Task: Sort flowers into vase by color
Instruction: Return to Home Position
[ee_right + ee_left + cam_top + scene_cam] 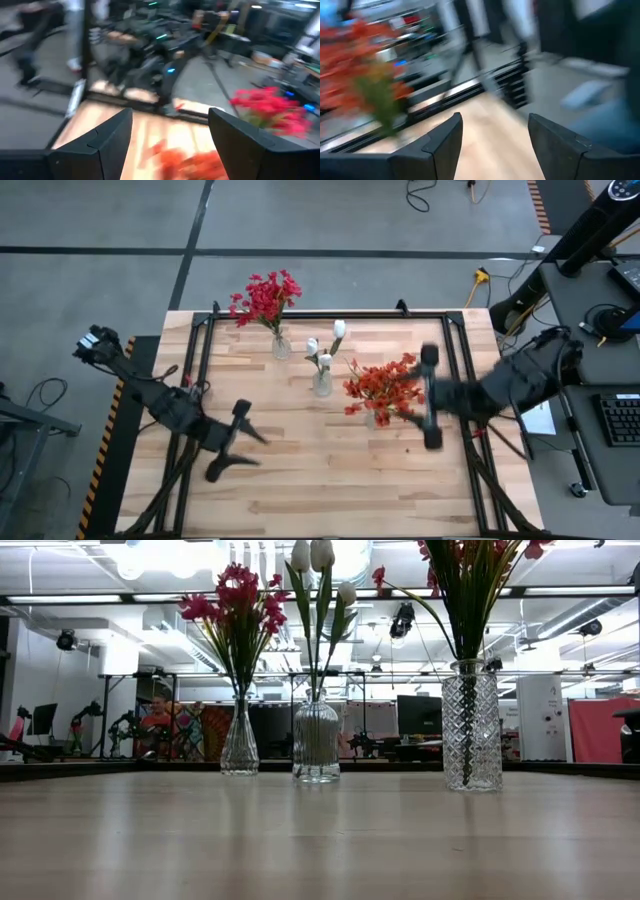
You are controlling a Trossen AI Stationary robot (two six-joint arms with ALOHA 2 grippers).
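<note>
- The left gripper (232, 442) is noted with its fingers (442, 145) spread apart and nothing between them. It is held over the front-left part of the worktop (330, 490), well apart from all three vases.
- The right gripper (431, 398) is noted with its fingers (112, 140) likewise spread and empty. In the high view it is placed just beside the orange-red flowers (383, 385), on their right.
- The flowers are found sorted by colour. The crimson-red flowers (265, 297) are seated in the left vase (240, 745), the white buds (325, 345) in the middle vase (316, 745), and the orange-red flowers in the right vase (472, 730). No loose stem is seen on the worktop.
- The sorting is judged complete, with only the retreat of both arms left.
- Risk: the orange-red sprays could be caught by a right finger if the arm is drawn back low or swung across them. The right vase could then be dragged or tipped, and the middle vase nearby could be struck.
- The left arm is judged the lesser risk, since no vase is near it.
- From above it cannot be told whether the right gripper touches the orange-red sprays or is held above them.
- The right vase is largely covered by its own blooms in the high view.
- Neither arm is shown in the low view, and the orange-red tops are cut off there by the upper edge.
</note>
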